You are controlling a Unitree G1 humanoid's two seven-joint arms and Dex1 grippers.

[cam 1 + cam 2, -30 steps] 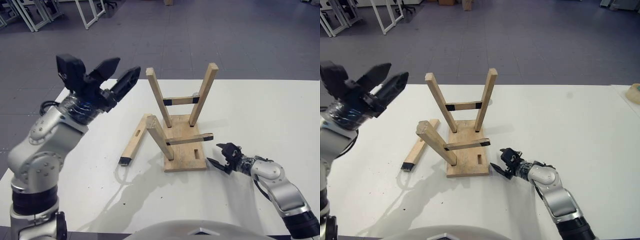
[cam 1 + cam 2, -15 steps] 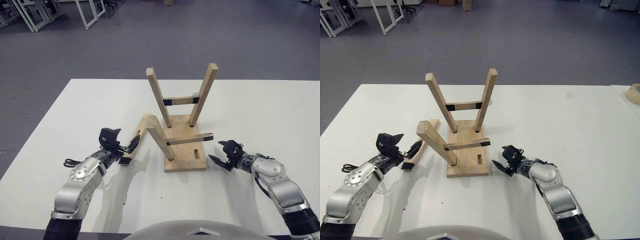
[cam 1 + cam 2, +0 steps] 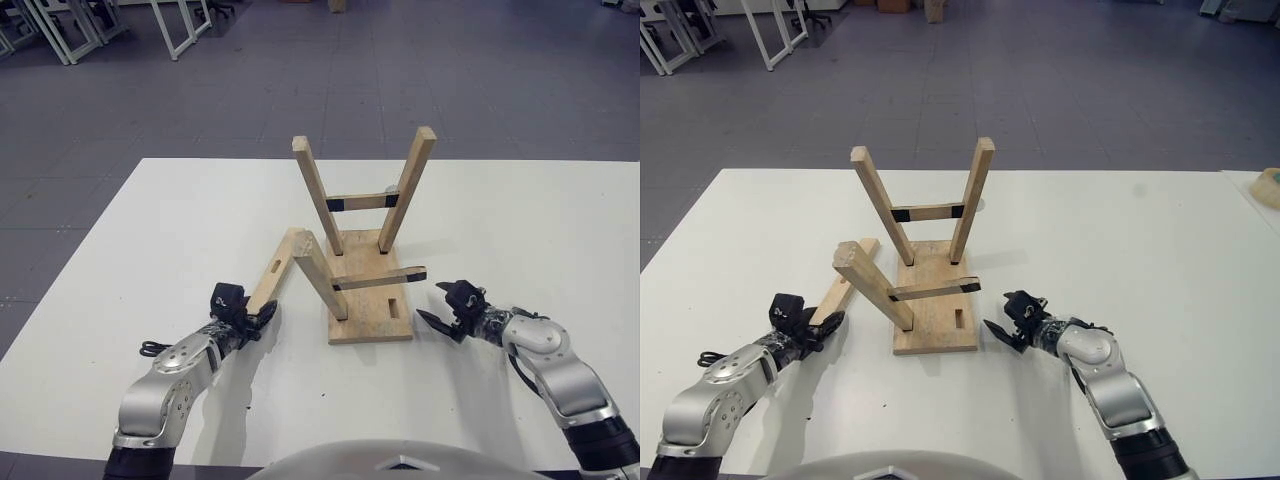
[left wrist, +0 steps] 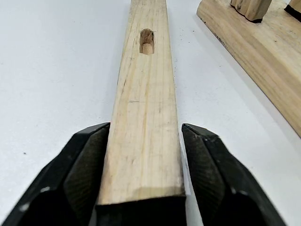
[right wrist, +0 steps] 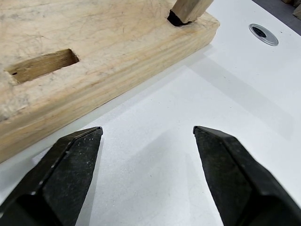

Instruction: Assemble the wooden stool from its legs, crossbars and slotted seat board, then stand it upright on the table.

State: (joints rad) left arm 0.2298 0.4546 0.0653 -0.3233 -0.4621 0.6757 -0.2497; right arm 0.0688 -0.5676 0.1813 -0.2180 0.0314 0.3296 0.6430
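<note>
White table (image 3: pixel 560 220) is occupied at frame centre by the upturned seat board (image 3: pixel 375 318), with three legs (image 3: pixel 316 195) socketed in it. To its left the loose leg (image 3: pixel 266 283) is laid flat. Its long axis runs up and slightly right, straight away from the nearer left gripper (image 3: pixel 257 321), whose fingers are spread either side of the near end. No squeeze is seen. The right gripper (image 3: pixel 428 304) is held wide apart and empty, just right of the board.

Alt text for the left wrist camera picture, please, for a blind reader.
The left gripper, open, straddles the dark-capped end of a loose wooden leg lying flat on the white table. The leg has a hole farther along, and the edge of the seat board lies nearby.
</note>
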